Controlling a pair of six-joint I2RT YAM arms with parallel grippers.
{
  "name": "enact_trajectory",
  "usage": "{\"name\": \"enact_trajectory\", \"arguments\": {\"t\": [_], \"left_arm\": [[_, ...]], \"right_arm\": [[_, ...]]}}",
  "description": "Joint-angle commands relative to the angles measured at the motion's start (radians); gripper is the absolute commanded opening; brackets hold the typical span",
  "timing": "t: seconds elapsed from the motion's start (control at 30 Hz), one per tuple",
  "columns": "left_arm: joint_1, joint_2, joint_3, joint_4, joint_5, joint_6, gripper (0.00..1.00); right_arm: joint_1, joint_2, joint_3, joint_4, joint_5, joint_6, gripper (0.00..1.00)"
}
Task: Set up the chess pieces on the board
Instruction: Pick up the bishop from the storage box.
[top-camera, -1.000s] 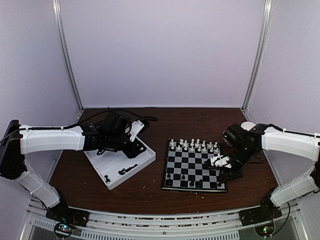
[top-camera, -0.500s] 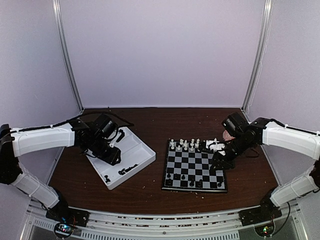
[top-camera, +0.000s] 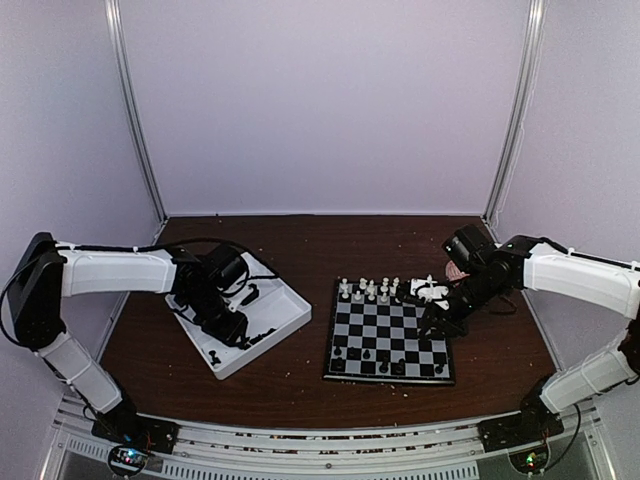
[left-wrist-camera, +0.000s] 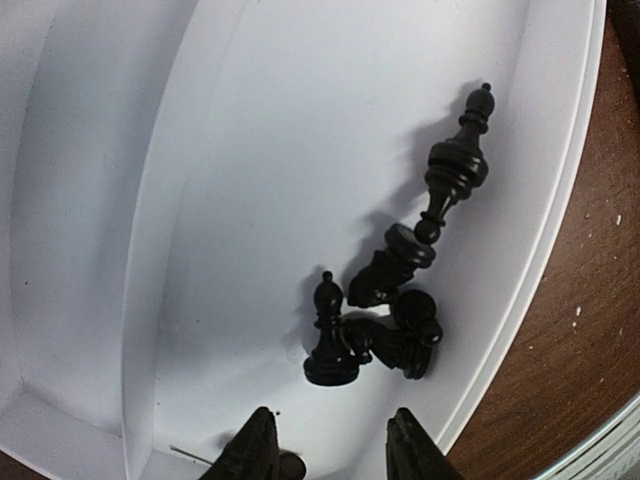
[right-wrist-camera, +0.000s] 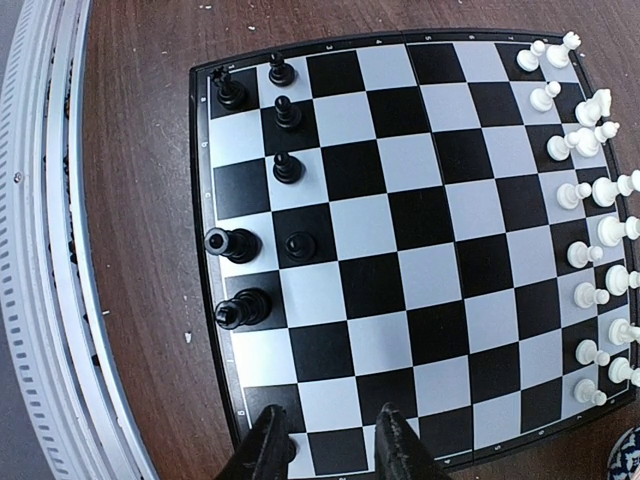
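Several black chess pieces (left-wrist-camera: 395, 290) lie in a heap in the white tray (left-wrist-camera: 560, 200). My left gripper (left-wrist-camera: 330, 452) hovers open and empty just short of them; in the top view it (top-camera: 228, 328) is over the tray's near part. The board (top-camera: 385, 325) holds several black pieces (right-wrist-camera: 240, 308) along its near rows. My right gripper (right-wrist-camera: 330, 445) is open and empty above the board's (right-wrist-camera: 400, 250) right edge; it also shows in the top view (top-camera: 432, 322). A small black piece stands right beside its left finger (right-wrist-camera: 268, 445).
White chess pieces (top-camera: 385, 290) stand in the board's far rows, also seen in the right wrist view (right-wrist-camera: 590, 190). The tray (top-camera: 290, 312) sits left of the board, with loose black pieces (top-camera: 255, 340) near its front corner. A metal rail runs along the table's near edge.
My left gripper has drawn back from the tray's far side to its near part. My right gripper has lifted off the board's near right corner and moved a little farther back.
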Motion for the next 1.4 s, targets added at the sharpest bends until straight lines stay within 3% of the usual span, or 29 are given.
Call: {"name": "enact_trajectory", "arguments": {"t": [0.0, 0.33, 1.07, 1.37], "left_arm": [[0.005, 0.047, 0.046, 0.020, -0.011, 0.031, 0.37], [0.005, 0.135, 0.090, 0.006, -0.030, 0.057, 0.31], [0.003, 0.173, 0.083, -0.024, -0.051, 0.098, 0.24], [0.003, 0.204, 0.106, -0.031, -0.053, 0.128, 0.26]], "right_arm": [[-0.004, 0.000, -0.010, 0.017, 0.009, 0.007, 0.31], [-0.004, 0.004, -0.017, 0.020, 0.019, 0.000, 0.29], [-0.004, 0.017, -0.013, 0.017, 0.014, -0.001, 0.28], [-0.004, 0.018, -0.014, 0.017, 0.014, -0.001, 0.27]]}}
